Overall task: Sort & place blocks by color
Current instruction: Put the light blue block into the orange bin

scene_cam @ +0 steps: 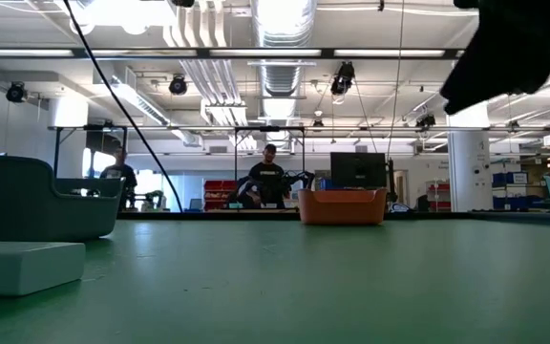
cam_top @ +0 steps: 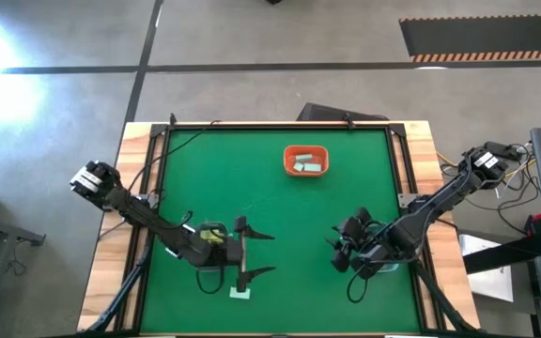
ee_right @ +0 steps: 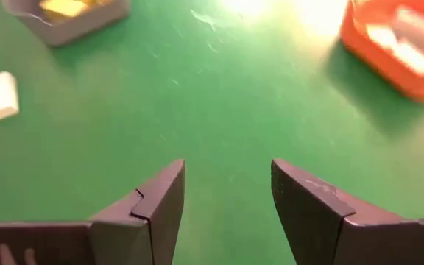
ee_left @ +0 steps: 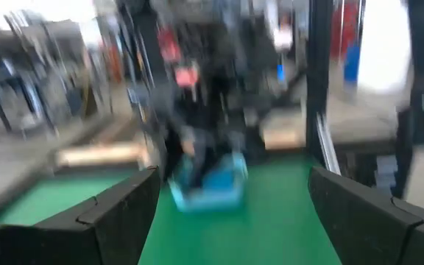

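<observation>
Mint block (cam_top: 240, 293), small, pale, rectangular

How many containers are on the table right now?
3. An orange tray sits toward the far edge, a grey bin lies under the left arm, and a bluish bin lies under the right arm. The arms partly hide both bins from above.

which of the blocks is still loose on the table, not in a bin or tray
The pale mint block at the table's near edge, just below the open left pincer. The other visible blocks lie inside the orange tray or the grey bin.
</observation>
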Available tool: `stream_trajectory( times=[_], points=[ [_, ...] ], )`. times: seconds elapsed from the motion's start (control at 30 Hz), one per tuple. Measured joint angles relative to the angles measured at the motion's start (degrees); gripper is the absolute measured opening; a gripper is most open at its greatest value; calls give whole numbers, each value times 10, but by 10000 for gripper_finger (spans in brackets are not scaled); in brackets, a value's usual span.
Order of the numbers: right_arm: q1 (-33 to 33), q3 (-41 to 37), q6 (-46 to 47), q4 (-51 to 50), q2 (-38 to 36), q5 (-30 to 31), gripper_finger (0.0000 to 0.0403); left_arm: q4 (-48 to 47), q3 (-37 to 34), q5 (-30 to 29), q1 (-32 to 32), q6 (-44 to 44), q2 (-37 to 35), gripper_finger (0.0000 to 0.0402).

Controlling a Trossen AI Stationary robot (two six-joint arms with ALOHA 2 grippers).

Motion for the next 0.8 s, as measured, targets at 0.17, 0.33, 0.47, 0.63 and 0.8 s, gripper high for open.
stream_trajectory(
  times=[0.17,0.33,0.47,0.63,0.8],
  points=[
    [0,0,-80,49,0,26,187,-356,80,36,-14,-114,-5,329],
    [0,0,-113,58,0,47,187,-666,174,116,-34,-212,14,329],
    [0,0,-116,60,0,68,187,-701,192,180,-45,-227,35,329],
    [0,-1,-126,62,0,72,187,-702,189,186,-55,-238,71,325],
    [0,-4,-133,61,0,71,187,-696,203,197,-68,-281,127,300]
  ],
)
